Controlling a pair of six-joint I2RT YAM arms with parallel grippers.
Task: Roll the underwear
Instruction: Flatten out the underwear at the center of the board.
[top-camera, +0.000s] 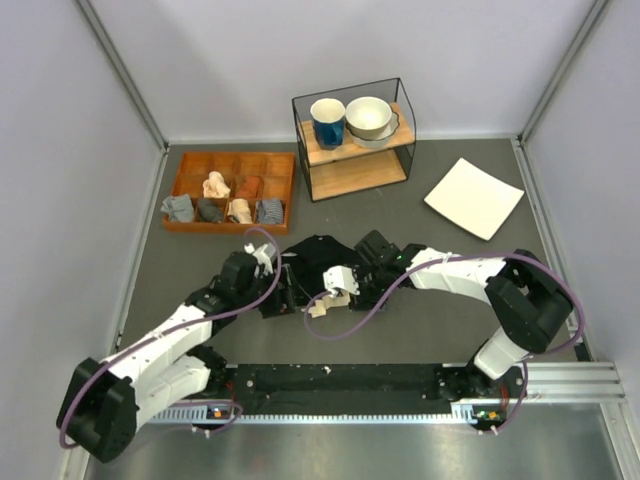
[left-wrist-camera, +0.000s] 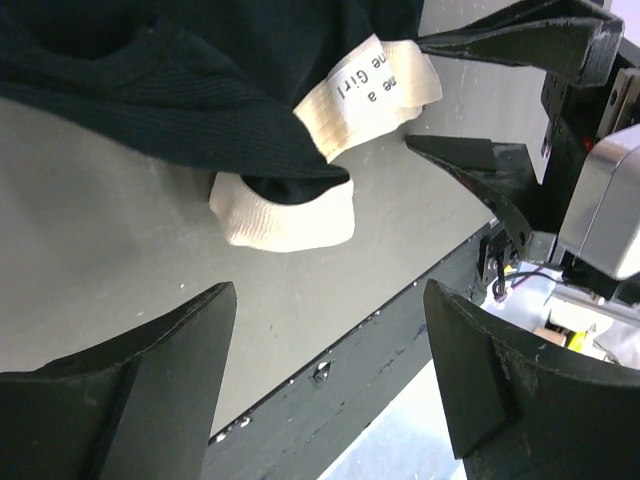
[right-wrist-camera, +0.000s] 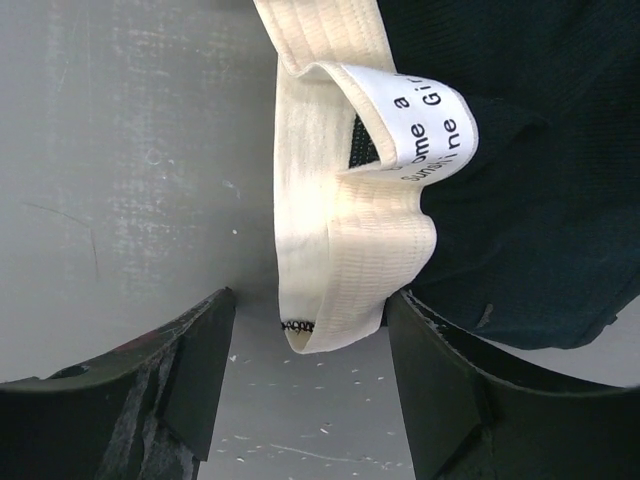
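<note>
The underwear (top-camera: 315, 258) is a black crumpled heap on the grey table between both arms, its cream waistband (top-camera: 322, 305) sticking out at the near side. In the right wrist view the folded waistband end (right-wrist-camera: 340, 250) with a printed label lies between the open fingers of my right gripper (right-wrist-camera: 310, 305), and black fabric (right-wrist-camera: 540, 180) is at the right. My right gripper (top-camera: 335, 288) sits over that end. My left gripper (left-wrist-camera: 330, 300) is open and empty, just short of the waistband (left-wrist-camera: 285, 215) and black fabric (left-wrist-camera: 200, 80). It sits at the heap's left edge (top-camera: 278, 290).
A wooden tray (top-camera: 232, 160) with several small rolled garments stands at the back left. A wire shelf (top-camera: 355, 140) holds a blue mug and bowls. A white square plate (top-camera: 473, 197) lies at the back right. The black base rail (top-camera: 340, 380) runs along the near edge.
</note>
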